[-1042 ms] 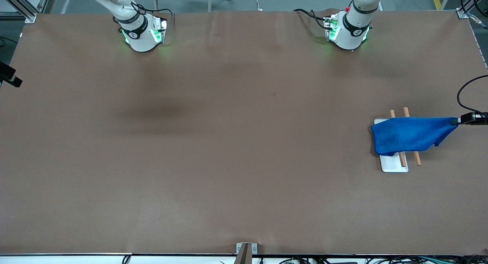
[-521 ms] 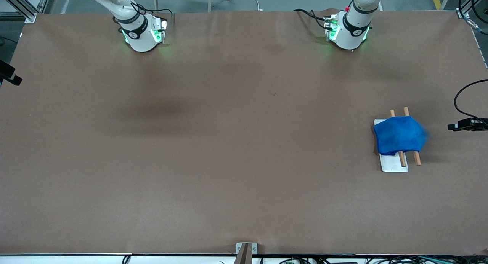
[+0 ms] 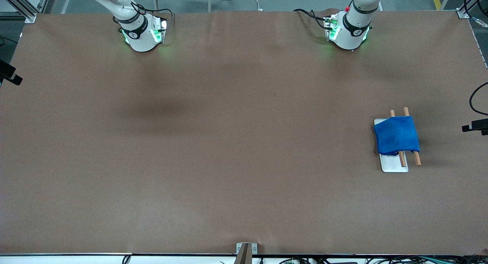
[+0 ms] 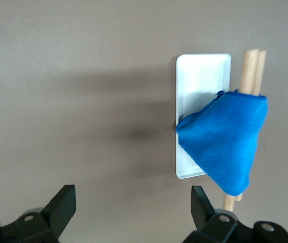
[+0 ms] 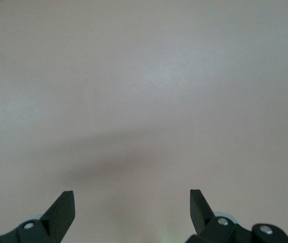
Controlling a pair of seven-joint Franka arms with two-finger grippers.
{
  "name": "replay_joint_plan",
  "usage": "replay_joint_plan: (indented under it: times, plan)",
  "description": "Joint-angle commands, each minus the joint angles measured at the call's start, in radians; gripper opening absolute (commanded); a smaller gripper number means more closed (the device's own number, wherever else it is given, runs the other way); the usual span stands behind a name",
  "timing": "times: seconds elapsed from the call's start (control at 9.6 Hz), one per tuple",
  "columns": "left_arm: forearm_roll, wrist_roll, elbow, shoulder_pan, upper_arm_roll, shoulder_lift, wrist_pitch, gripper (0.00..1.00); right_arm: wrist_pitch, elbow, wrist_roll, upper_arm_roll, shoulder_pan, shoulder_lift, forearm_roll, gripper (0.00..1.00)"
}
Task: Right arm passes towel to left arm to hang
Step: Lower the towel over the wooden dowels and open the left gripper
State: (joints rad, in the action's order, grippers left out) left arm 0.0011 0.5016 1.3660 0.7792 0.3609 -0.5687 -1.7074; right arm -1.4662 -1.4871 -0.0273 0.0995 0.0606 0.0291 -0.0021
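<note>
**A:** Where is the towel [image 3: 396, 136], and what is it resting on?

**B:** It is draped over two wooden rods [image 3: 417, 158] that stand above a white base plate [image 3: 394, 164], toward the left arm's end of the table. It sags between and over the rods in soft folds, with one corner hanging lower.

**A:** How would it handle?

**B:** It looks light, limp and not fragile. I judge that it would slide off the smooth rods if tugged sideways, so the hanging corner or hem is the best place to pinch.

**A:** What are the hands doing?

**B:** The left gripper [image 4: 131, 212] hovers near the rack, jaws spread wide and empty. The right gripper [image 5: 131, 212] waits over bare table [image 5: 149, 86], also wide apart, holding nothing.
</note>
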Motion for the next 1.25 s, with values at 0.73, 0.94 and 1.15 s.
replay_joint_plan:
  times: [0.73, 0.94, 1.15]
  plan:
    - [0.097, -0.848, 0.022, -0.095, 0.401, 0.182, 0.04, 1.0, 0.007, -0.002, -0.016, -0.006, -0.001, 0.011, -0.01, 1.0]
    - [0.22, -0.865, 0.019, -0.13, 0.464, 0.205, 0.061, 1.0, 0.007, -0.004, -0.016, -0.006, 0.001, 0.011, -0.01, 1.0]
    - [0.229, -0.848, 0.03, -0.268, 0.366, 0.287, 0.061, 1.0, -0.003, -0.004, -0.013, -0.006, 0.001, 0.009, -0.009, 1.0]
